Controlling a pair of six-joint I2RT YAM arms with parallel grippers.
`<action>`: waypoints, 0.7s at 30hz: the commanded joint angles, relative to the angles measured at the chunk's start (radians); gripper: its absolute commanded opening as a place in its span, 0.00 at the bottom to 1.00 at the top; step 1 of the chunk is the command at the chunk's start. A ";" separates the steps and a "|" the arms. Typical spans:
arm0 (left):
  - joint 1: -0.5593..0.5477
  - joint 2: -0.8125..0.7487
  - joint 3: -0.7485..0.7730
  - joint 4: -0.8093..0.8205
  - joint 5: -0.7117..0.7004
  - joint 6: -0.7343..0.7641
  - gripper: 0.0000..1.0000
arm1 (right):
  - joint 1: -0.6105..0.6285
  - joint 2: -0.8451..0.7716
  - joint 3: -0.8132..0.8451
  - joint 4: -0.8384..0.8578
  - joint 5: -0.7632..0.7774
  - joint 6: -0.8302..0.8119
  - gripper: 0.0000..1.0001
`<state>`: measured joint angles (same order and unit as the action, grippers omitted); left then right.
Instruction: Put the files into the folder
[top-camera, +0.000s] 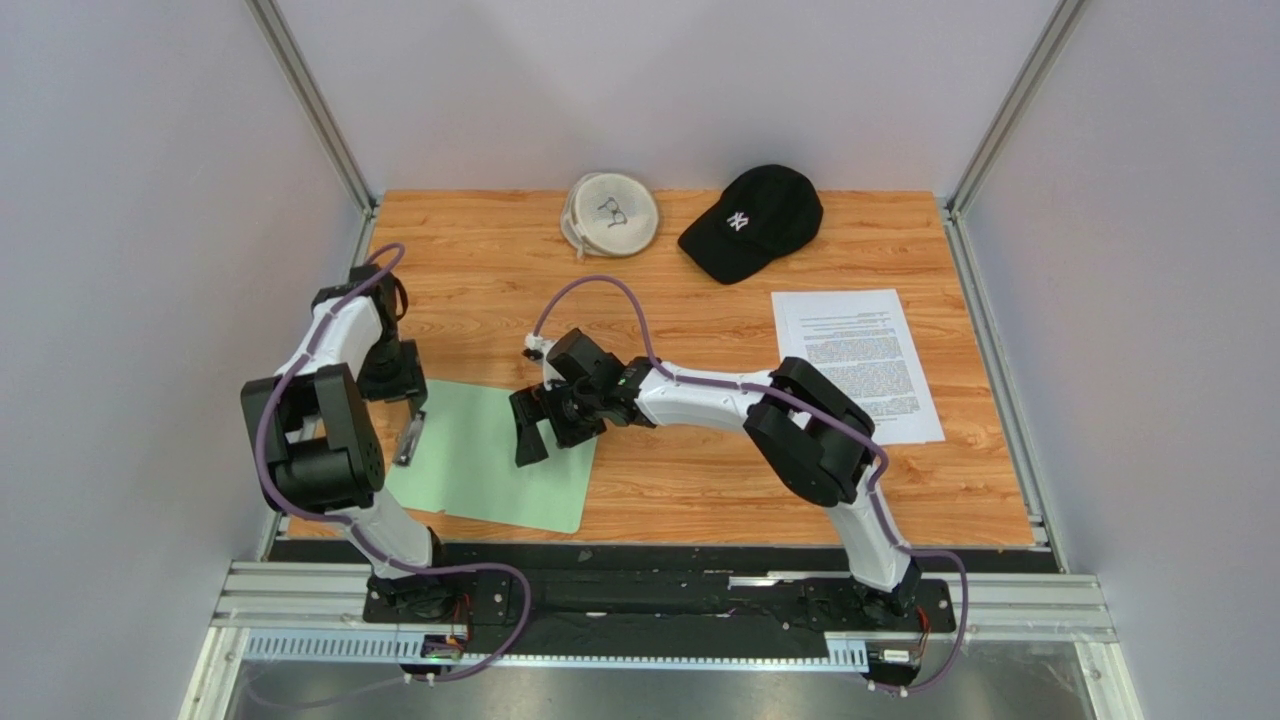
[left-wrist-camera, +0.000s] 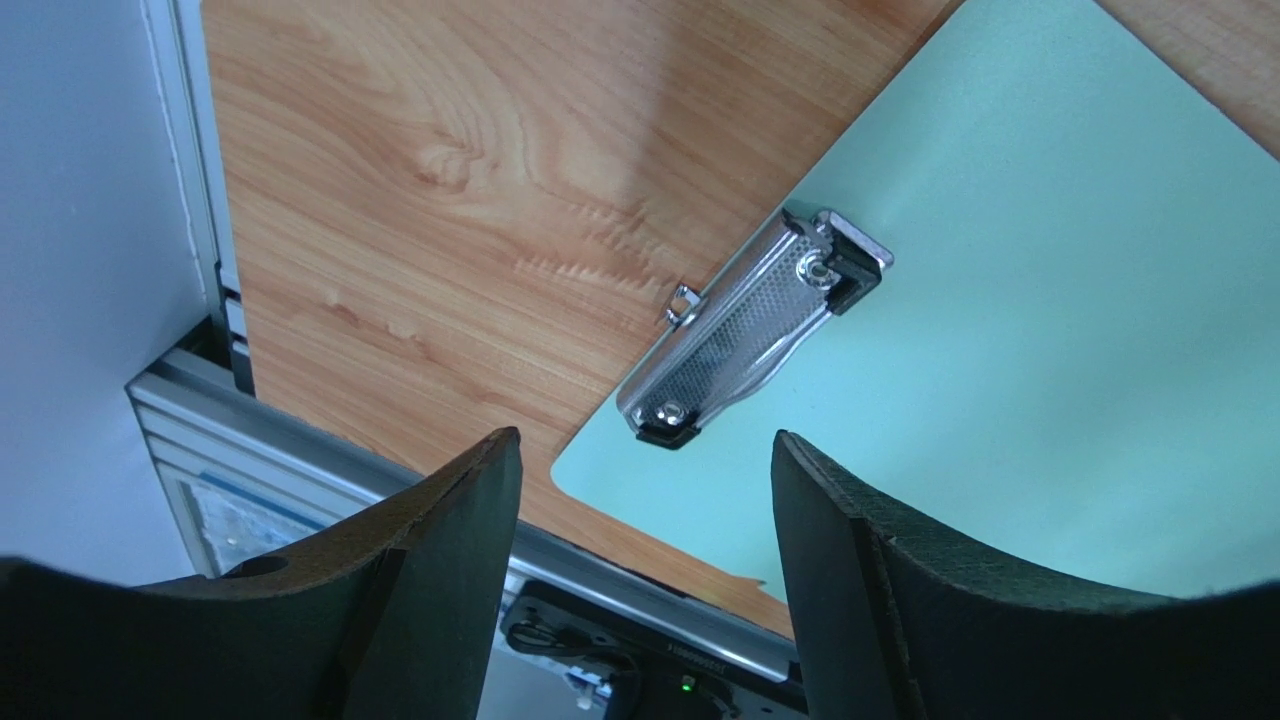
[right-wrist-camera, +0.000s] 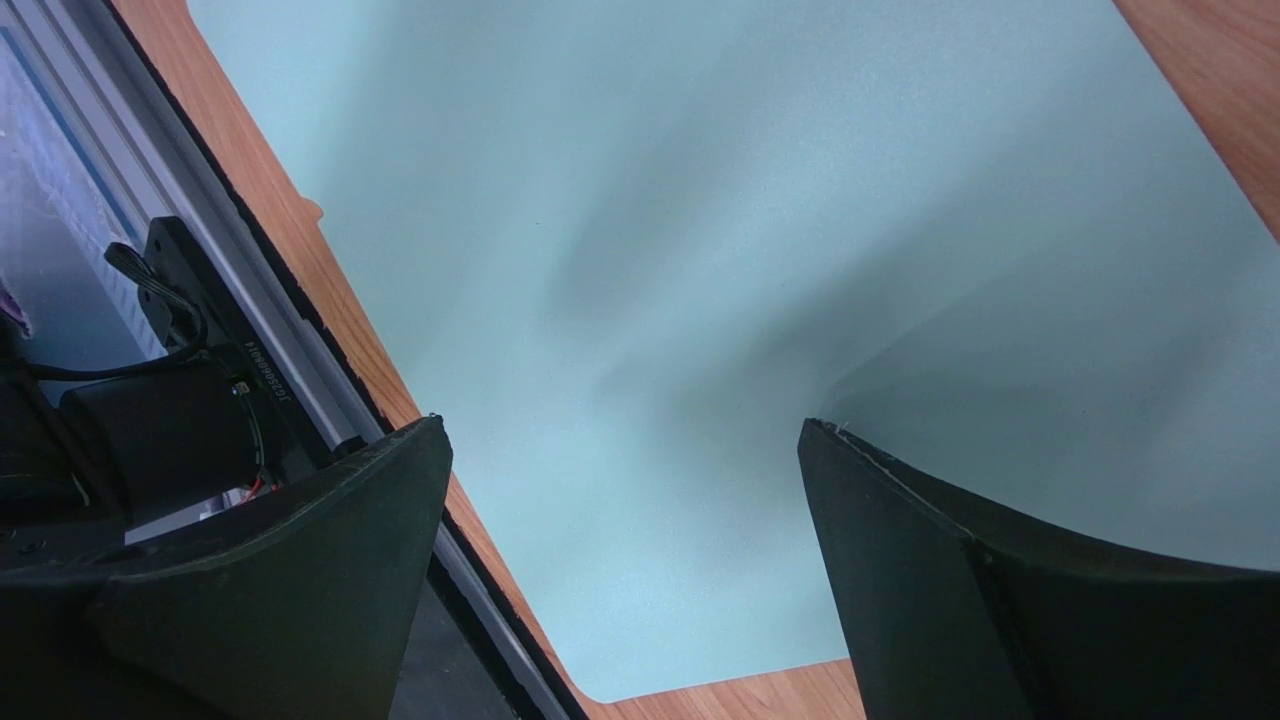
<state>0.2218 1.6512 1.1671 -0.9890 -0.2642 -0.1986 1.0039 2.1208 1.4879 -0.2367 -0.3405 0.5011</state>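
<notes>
Mint-green folder (top-camera: 496, 465) is laid flat at the near left of the wooden table (top-camera: 676, 503), with its metal clip (left-wrist-camera: 747, 333) at the left short end and no paper under it. Files (top-camera: 857, 365) are seen printed side up at the right, well apart from it. Left gripper (left-wrist-camera: 646, 458) is held above the clip, fingers apart, nothing gripped. Right gripper (right-wrist-camera: 624, 450) is hung over the folder's right part, fingers wide, empty. Step judged: readying at the folder, no sheet fetched yet. Next, the clip probably has to be pressed open and the sheets brought over and slid under.
</notes>
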 joint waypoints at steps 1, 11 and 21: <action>-0.013 0.093 0.008 0.016 -0.001 0.087 0.71 | -0.007 -0.001 0.005 0.036 -0.020 -0.007 0.96; -0.091 0.285 0.074 0.049 -0.069 0.134 0.57 | -0.059 -0.094 -0.087 0.073 -0.023 -0.010 0.96; -0.206 0.381 0.267 -0.125 0.173 0.030 0.25 | -0.122 -0.119 -0.123 0.065 -0.011 -0.018 0.96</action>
<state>0.0780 1.9987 1.3502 -1.0645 -0.2481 -0.1066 0.9039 2.0537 1.3785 -0.1886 -0.3676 0.4999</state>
